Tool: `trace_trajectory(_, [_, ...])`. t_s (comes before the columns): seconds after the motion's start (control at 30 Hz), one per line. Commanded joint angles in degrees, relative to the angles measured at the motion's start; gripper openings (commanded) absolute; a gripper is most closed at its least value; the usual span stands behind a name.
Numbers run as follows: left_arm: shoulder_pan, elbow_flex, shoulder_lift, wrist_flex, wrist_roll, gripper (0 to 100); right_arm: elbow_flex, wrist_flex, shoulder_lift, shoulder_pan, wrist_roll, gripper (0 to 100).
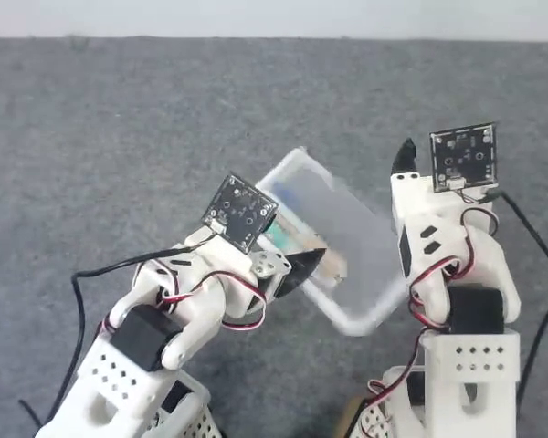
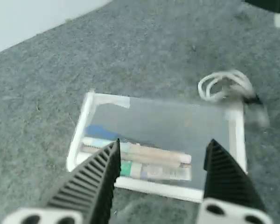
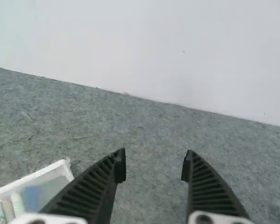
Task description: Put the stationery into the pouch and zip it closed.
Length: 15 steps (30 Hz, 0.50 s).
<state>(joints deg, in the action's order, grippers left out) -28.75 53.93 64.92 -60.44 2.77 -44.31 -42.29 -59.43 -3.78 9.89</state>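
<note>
The clear pouch [image 1: 347, 228] lay slanted on the grey mat [image 1: 119, 137] between the two arms, with the pens [image 2: 140, 156] already inside along its near-left edge. The left gripper [image 2: 164, 144] hovered wide open over that edge, probably lined up to pin the pouch or reach its zip. The right gripper [image 3: 155, 154], about half open and empty, stood raised at the pouch's right, pointing toward the far wall, seemingly kept clear. A white cord loop [image 2: 224, 86] lay at one end of the pouch. Whether the zip was shut could not be told.
</note>
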Motion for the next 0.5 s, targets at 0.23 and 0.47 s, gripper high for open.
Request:
trace_trajectory(0.23, [6.7, -2.6, 1.5, 4.3, 1.1, 22, 2.6, -1.9, -2.4, -0.2, 0.3, 13.9])
trace_trajectory(0.47, [9.8, 0.2, 1.5, 11.0, 0.4, 1, 2.6, -1.9, -2.5, -0.2, 0.2, 1.0])
